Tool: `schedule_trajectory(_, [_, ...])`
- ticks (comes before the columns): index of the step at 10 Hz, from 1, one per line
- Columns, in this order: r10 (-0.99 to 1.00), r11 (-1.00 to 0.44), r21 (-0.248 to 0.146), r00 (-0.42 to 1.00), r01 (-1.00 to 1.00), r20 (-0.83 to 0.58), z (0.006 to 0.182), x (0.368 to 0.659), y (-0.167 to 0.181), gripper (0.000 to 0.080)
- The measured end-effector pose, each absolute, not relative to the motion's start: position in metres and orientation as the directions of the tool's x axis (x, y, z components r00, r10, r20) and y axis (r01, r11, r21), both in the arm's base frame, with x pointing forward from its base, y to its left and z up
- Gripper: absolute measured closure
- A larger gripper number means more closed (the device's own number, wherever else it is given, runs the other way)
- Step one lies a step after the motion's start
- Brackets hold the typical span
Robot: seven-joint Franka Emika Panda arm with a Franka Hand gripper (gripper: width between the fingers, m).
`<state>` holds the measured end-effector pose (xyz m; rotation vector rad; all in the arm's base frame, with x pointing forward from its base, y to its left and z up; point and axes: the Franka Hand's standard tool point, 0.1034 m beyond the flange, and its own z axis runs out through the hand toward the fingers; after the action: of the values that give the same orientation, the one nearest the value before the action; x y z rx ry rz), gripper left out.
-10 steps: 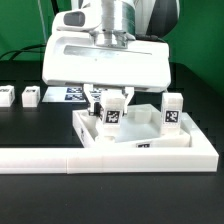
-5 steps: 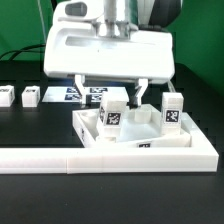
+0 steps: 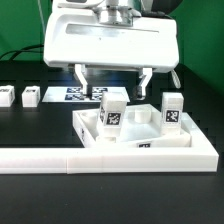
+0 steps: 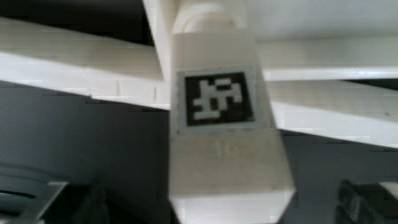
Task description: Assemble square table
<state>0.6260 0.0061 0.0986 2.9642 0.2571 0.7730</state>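
Note:
The white square tabletop (image 3: 86, 127) lies against the border bar. Two white tagged legs stand upright in it: one toward the exterior view's left (image 3: 112, 109), one toward its right (image 3: 174, 110). My gripper (image 3: 113, 78) is open and empty, right above the left leg, with one finger on either side and clear of it. In the wrist view that leg (image 4: 217, 98) fills the middle with its tag facing the camera. The tabletop's rim (image 4: 71, 65) runs behind it. My dark fingertips (image 4: 25, 200) show at the lower corners, apart from the leg.
Two loose white legs (image 3: 5, 97) (image 3: 30, 97) lie on the black table at the exterior view's left. The marker board (image 3: 76, 95) lies behind the tabletop. The long white border bar (image 3: 60, 158) runs along the front.
My gripper has opened and let go of the left leg. It has risen, and the leg stays upright in the tabletop.

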Motion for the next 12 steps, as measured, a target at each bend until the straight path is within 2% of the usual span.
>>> schedule_trajectory(5, [0.178,-0.984,0.103,0.875,0.147,0.451,0.092,0.628,0.004,0.0150])
schedule_trajectory(6, [0.170,-0.985,0.089,0.897,0.146,0.409,0.088,0.629,0.002,0.0150])
schedule_trajectory(7, [0.155,-0.988,0.049,0.936,0.147,0.315,0.085,0.629,0.006,0.0150])
schedule_trajectory(10, [0.136,-0.990,-0.018,0.983,0.139,0.123,0.083,0.623,0.016,0.0150])
schedule_trajectory(12, [0.143,-0.989,-0.036,0.989,0.145,0.043,0.082,0.622,0.016,0.0150])
